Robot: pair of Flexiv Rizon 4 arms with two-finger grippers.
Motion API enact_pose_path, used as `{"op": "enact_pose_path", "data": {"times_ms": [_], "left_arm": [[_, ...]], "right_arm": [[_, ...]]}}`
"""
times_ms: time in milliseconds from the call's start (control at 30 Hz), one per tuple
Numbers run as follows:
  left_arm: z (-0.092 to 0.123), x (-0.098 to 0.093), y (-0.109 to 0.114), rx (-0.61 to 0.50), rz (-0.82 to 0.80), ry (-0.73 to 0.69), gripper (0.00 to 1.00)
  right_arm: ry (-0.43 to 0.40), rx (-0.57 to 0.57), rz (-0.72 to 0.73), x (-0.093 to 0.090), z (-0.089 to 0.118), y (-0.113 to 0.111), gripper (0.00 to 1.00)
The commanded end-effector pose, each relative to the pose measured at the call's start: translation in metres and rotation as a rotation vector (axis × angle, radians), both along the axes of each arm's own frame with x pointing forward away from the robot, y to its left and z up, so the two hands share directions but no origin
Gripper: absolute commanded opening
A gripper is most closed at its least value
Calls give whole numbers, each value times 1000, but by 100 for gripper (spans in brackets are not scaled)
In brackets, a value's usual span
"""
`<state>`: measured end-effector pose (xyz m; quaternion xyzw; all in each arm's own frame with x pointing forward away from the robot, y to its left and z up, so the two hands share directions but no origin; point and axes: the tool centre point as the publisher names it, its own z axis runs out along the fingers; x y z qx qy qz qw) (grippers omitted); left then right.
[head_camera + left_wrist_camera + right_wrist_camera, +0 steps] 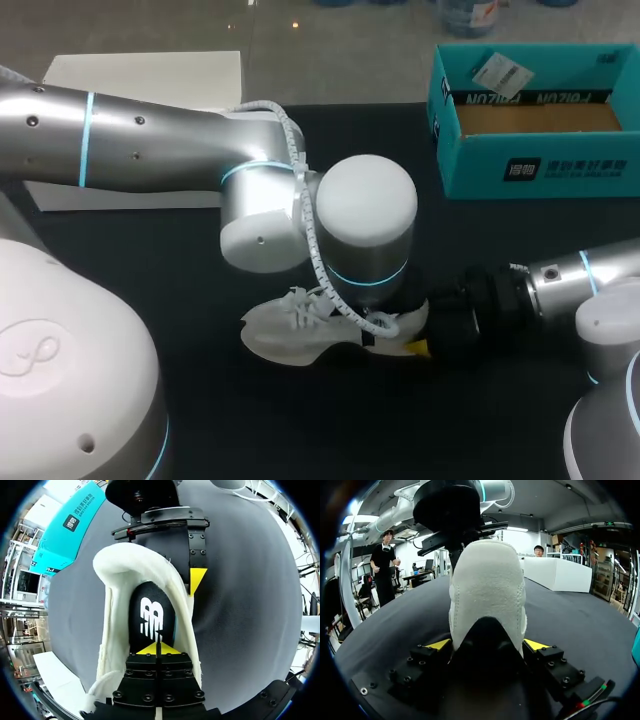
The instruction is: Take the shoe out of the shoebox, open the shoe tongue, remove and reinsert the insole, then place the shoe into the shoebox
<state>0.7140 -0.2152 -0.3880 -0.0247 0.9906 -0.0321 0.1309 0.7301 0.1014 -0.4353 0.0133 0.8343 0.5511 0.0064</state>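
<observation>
A white shoe [290, 335] lies on the black table, toe to the left. My right gripper [418, 338] comes in low from the right and holds the heel [487, 590] between its wide-set fingers, one yellow tip on each side. In the left wrist view one of those fingertips [197, 579] presses the heel's outer side. My left gripper [157, 649] hangs from above inside the shoe's mouth, shut. Its tips meet on the black insole [150, 607] with a white logo. Whether they pinch the insole is hidden. The teal shoebox [530, 165] stands open at the back right.
A white lid [140, 80] lies at the back left, partly under my left arm [150, 135]. The left wrist [365, 235] covers the shoe's middle in the head view. A paper tag [503, 72] rests against the shoebox's inner back wall.
</observation>
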Motion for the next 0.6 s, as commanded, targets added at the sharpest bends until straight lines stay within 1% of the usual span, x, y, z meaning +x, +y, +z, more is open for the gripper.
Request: {"op": "enact_pose_path", "data": {"times_ms": [33,400,600], "left_arm": [[13,-3,8,-13,-1,-14,0],[41,-1,13,-54,7,-48,0],[42,0,13,-52,-6,-29,0]], "right_arm": [[1,-5,-1,0,-7,2,0],[1,-5,-1,0,-7,2,0],[1,-5,-1,0,-7,2,0]]}}
